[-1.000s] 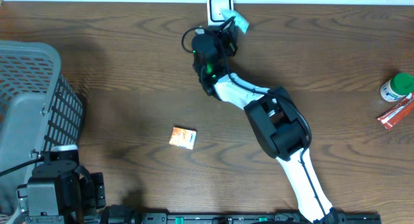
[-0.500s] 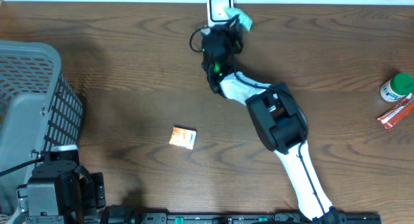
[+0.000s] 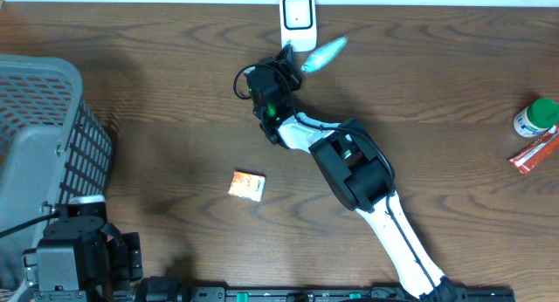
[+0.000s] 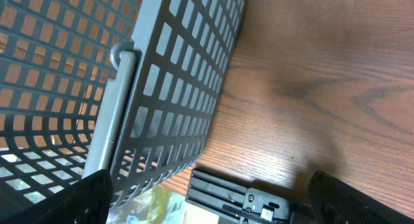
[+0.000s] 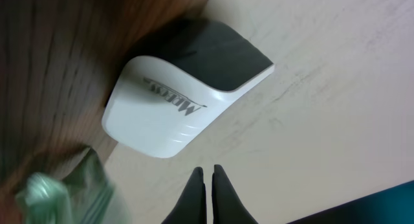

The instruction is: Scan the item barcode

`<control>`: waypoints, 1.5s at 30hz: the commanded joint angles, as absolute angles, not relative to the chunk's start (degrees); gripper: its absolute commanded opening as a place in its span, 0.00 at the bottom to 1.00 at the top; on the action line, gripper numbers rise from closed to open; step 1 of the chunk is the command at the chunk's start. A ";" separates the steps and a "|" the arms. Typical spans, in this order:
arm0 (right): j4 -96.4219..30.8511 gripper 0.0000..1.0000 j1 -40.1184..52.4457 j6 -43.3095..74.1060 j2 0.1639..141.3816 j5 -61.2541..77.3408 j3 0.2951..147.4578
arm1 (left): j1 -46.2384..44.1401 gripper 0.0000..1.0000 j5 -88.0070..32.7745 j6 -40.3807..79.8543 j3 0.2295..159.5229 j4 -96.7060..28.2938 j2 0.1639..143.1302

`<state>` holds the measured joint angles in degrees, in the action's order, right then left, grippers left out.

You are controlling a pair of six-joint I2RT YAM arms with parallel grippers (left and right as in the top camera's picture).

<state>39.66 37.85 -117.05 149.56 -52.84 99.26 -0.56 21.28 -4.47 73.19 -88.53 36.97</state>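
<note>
The white scanner (image 3: pixel 298 11) with a dark face stands at the table's far edge; in the right wrist view the scanner (image 5: pixel 187 101) fills the upper middle. The item, a teal-green packet (image 3: pixel 323 53), is a motion-blurred streak just right of and below the scanner. It also shows as a blurred green packet (image 5: pixel 58 191) at lower left, apart from the fingers. My right gripper (image 3: pixel 286 58) (image 5: pixel 207 169) is shut with nothing between its tips. My left gripper (image 4: pixel 226 208) is open at the near left, beside the basket.
A grey mesh basket (image 3: pixel 44 136) (image 4: pixel 162 88) stands at the left edge. A small orange packet (image 3: pixel 247 186) lies mid-table. A green-capped white bottle (image 3: pixel 534 116) and a red packet (image 3: pixel 533 152) sit at the far right.
The right gripper has swung left and back from the scanner. The green packet, held at the fingertips before, is now a blur to the gripper's right. The left arm has not moved.
</note>
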 commanded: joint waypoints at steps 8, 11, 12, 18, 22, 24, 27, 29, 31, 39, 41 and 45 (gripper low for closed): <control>55.66 0.28 38.72 -115.42 150.28 -58.89 99.74 | -0.80 0.96 21.43 -4.19 73.34 -88.66 36.84; 60.58 0.30 40.95 -107.85 150.21 -66.04 99.74 | -0.80 0.96 21.43 -4.19 73.34 -88.66 36.84; 61.12 0.31 41.63 -107.04 150.21 -67.18 99.74 | -0.80 0.96 21.43 -4.19 73.34 -88.66 36.84; 60.90 0.99 45.63 -106.21 147.50 -65.87 99.74 | -0.78 0.96 21.43 -4.19 73.34 -88.66 36.84; 60.12 0.99 46.50 -103.46 141.73 -66.15 99.74 | -0.78 0.96 21.43 -4.19 73.34 -88.66 36.84; 57.04 0.99 46.54 -100.31 135.79 -67.42 99.74 | -0.78 0.96 21.43 -4.19 73.34 -88.66 36.84; 49.06 0.99 46.44 -91.83 126.72 -71.07 99.74 | -0.78 0.96 21.43 -4.19 73.34 -88.66 36.84; 44.21 0.99 46.06 -84.60 120.66 -74.87 99.74 | -0.78 0.96 21.43 -4.19 73.34 -88.66 36.84; 42.30 0.99 45.30 -77.65 116.20 -79.40 99.74 | -0.78 0.96 21.43 -4.19 73.34 -88.66 36.84; 41.78 0.99 38.04 -67.79 108.99 -88.75 98.76 | -0.78 0.96 21.43 -4.19 73.34 -88.66 36.84; 39.35 0.99 34.83 -66.85 109.62 -88.16 98.76 | -0.78 0.96 21.43 -4.19 73.34 -88.66 36.84; 28.51 0.99 27.97 -73.56 109.93 -81.32 98.78 | -0.78 0.96 21.43 -4.19 73.34 -88.66 36.84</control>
